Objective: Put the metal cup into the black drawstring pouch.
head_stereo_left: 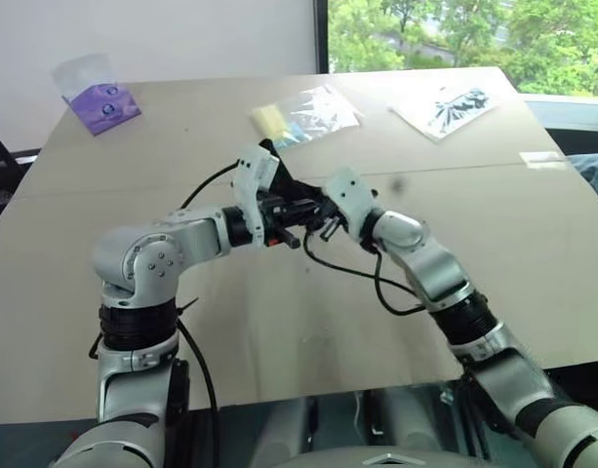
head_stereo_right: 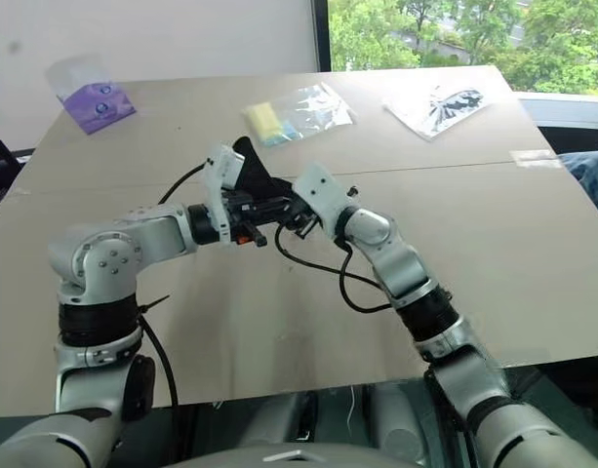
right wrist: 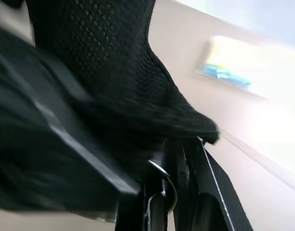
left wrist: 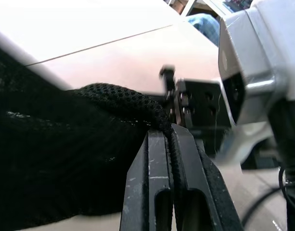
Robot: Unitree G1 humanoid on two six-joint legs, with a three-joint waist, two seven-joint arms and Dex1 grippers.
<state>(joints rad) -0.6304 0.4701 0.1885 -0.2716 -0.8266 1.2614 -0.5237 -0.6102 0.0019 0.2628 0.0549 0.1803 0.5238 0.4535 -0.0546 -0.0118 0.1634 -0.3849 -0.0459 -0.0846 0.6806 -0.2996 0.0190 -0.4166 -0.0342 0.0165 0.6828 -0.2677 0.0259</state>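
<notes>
Both arms meet above the middle of the tan table (head_stereo_left: 279, 341), wrists nearly touching, the black drawstring pouch (head_stereo_left: 279, 174) held up between them clear of the tabletop. The left gripper (left wrist: 170, 144) has its two black fingers pressed flat together on the pouch's rim — the left wrist view shows the mesh edge and cord pinched right between the pads, with the bulk of the fabric hanging off to one side. The right gripper (right wrist: 178, 159) is clamped tight too, on the metal cup's wire handle at the pouch's mouth; the right wrist view shows black mesh draped over its fingers and the curved metal handle sitting at the pinch point. From the head views the pouch rises as a dark pointed shape behind the left wrist, between the two grippers. The metal cup's handle can be made out in the right wrist view — whether the cup sits inside the fabric cannot be told. Loose black cables loop from both wrists down over the table. Further back, near the far edge: a clear plastic bag with yellow and blue contents (head_stereo_left: 303, 115) just beyond the grippers, a clear packet with a black printed pattern (head_stereo_left: 445, 107) off to the right, and a purple packet in clear wrap (head_stereo_left: 101, 97) at the far left corner. Behind the table, a pale wall and a window with green trees (head_stereo_left: 455, 34).
</notes>
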